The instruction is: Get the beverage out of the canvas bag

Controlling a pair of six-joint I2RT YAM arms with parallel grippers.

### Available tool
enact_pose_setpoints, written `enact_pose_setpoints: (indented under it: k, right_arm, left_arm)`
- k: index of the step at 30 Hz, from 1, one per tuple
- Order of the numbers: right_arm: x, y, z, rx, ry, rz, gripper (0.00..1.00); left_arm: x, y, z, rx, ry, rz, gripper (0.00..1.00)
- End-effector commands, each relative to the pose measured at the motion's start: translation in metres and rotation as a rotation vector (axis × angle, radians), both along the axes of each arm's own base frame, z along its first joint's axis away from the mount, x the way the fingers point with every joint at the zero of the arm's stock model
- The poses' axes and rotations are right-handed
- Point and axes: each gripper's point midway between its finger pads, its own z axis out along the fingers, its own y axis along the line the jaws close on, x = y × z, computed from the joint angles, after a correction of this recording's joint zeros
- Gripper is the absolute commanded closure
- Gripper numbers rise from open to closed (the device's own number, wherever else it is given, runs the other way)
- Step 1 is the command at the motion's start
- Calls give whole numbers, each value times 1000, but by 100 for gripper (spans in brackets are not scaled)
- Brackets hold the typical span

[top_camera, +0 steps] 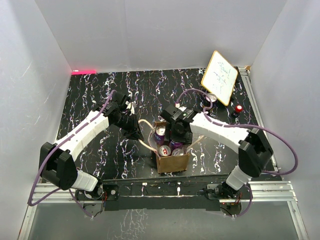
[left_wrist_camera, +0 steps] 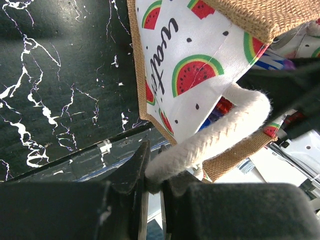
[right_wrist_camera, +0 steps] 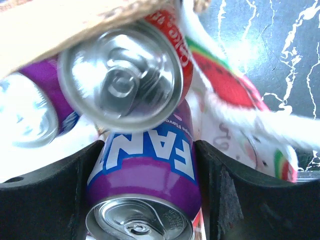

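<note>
Right wrist view: your right gripper (right_wrist_camera: 147, 167) clamps a glossy purple can (right_wrist_camera: 145, 150) inside the bag (top_camera: 172, 161), with a red can (right_wrist_camera: 120, 80) crowding beside it. Your left gripper (left_wrist_camera: 152, 172) pinches the bag's braided cream handle (left_wrist_camera: 220, 130), and a watermelon-print lining (left_wrist_camera: 190, 70) shows within the coarse weave.

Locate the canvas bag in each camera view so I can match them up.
Top external: canvas bag low centre, between the two arms.
Left wrist: upper right, watermelon-print panel facing the lens; left hand pinches its rope handle.
Right wrist: burlap rim across top left, cans below; right hand grips the purple can.
Shared landmark: black marbled table, in all three.
</note>
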Motion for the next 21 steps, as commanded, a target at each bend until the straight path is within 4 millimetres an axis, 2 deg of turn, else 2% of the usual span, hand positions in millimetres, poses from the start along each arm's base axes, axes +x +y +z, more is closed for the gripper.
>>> enact_pose_setpoints:
  k: [1, 6, 11, 14, 17, 21]
  right_arm:
    - [16, 18, 80, 178, -176, 37, 61]
    - [8, 23, 120, 298, -232, 84, 70]
    - [2, 22, 153, 405, -321, 114, 80]
    - [-1, 28, 169, 486, -351, 167, 84]
    - [-2, 39, 194, 588, -367, 206, 89]
    - [14, 45, 230, 661, -458, 256, 92]
  left_arm:
    - [3, 2, 13, -1, -45, 6, 100]
    - [5, 3, 14, 1, -55, 11, 100]
    - [6, 3, 13, 3, -59, 13, 100]
    - [6, 2, 11, 5, -49, 12, 100]
    - [6, 2, 12, 5, -43, 4, 100]
    - [7, 2, 11, 11, -42, -8, 100]
